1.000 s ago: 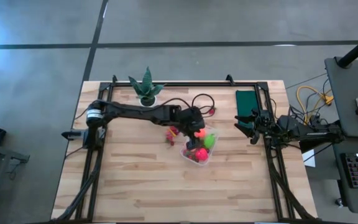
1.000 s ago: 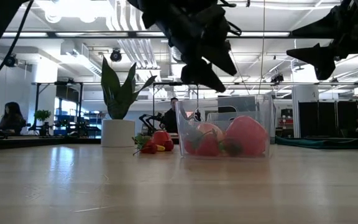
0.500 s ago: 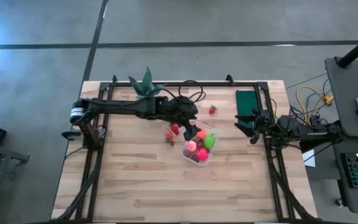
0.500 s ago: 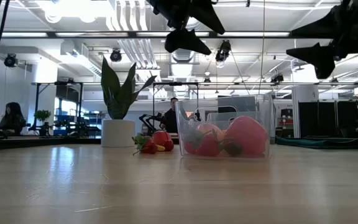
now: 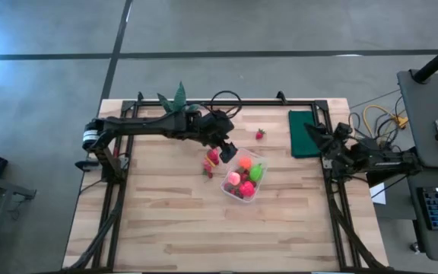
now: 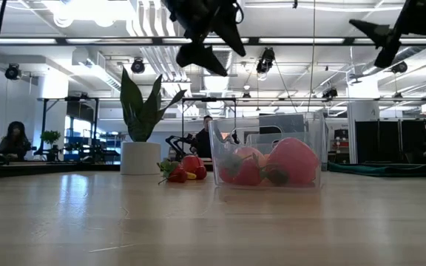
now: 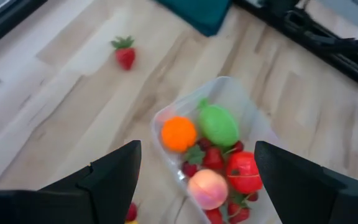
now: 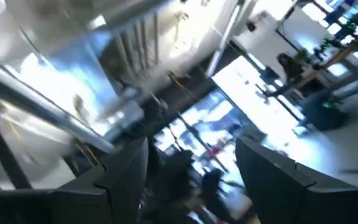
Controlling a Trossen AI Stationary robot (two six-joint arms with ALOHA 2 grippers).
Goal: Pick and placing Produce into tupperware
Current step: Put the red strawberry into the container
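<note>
Since a second ago the left tool (image 5: 227, 149) has lifted off the tupperware (image 5: 243, 176) and now hangs just beside it, fingers apart and empty. The tub, filled with produce (image 7: 218, 124), sits below and ahead of that tool on the worktop (image 5: 173, 228). A loose strawberry (image 5: 259, 134) lies beyond. The right tool (image 5: 319, 137), fingers apart, has tilted upward over the green cloth (image 5: 301, 133).

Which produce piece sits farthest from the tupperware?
The lone strawberry, alone on bare wood toward the green cloth; the other loose pieces lie right beside the tupperware.
</note>
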